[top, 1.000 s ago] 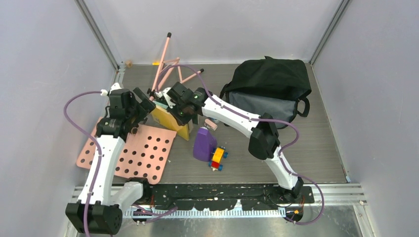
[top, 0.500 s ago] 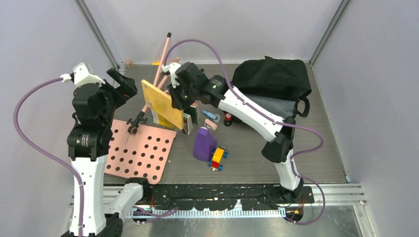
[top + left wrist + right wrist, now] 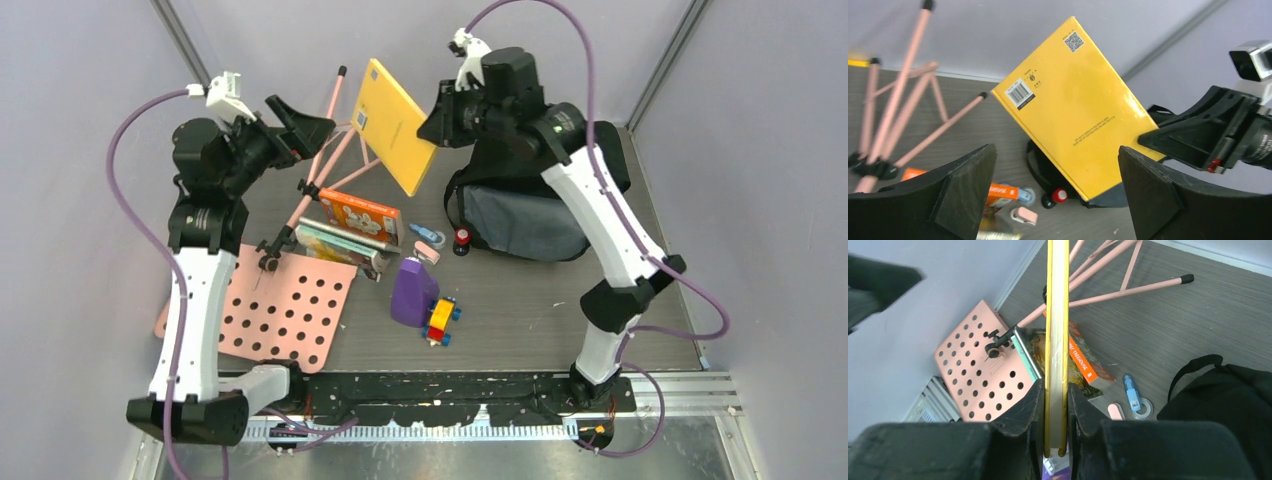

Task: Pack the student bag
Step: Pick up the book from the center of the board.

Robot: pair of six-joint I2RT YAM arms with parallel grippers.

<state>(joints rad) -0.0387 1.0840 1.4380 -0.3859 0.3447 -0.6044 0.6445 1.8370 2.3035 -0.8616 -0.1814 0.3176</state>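
Observation:
The student bag (image 3: 520, 225) is a black backpack lying at the back right of the table, partly behind my right arm; its edge shows in the right wrist view (image 3: 1233, 405). My right gripper (image 3: 440, 120) is shut on a yellow book (image 3: 395, 125), holding it tilted in the air just left of the bag. In the right wrist view the book's edge (image 3: 1057, 340) runs up from between the fingers of that gripper (image 3: 1055, 410). My left gripper (image 3: 300, 125) is open and empty, raised at the back left; in its wrist view (image 3: 1058, 195) it faces the book's back cover (image 3: 1078, 105).
An orange book (image 3: 360, 215) stands upright behind other books left of mid-table. A pink perforated board (image 3: 280, 310) lies front left, with pink stand legs (image 3: 335, 150) behind it. A purple container (image 3: 412, 290), toy blocks (image 3: 440, 320), a blue tape dispenser (image 3: 428, 234), a pink eraser (image 3: 428, 253) and a red-capped item (image 3: 462, 238) lie nearby.
My right gripper has lifted the yellow book from the left-middle of the table up and right, towards the bag. My left arm has risen and swung back, empty. The orange book stands upright.

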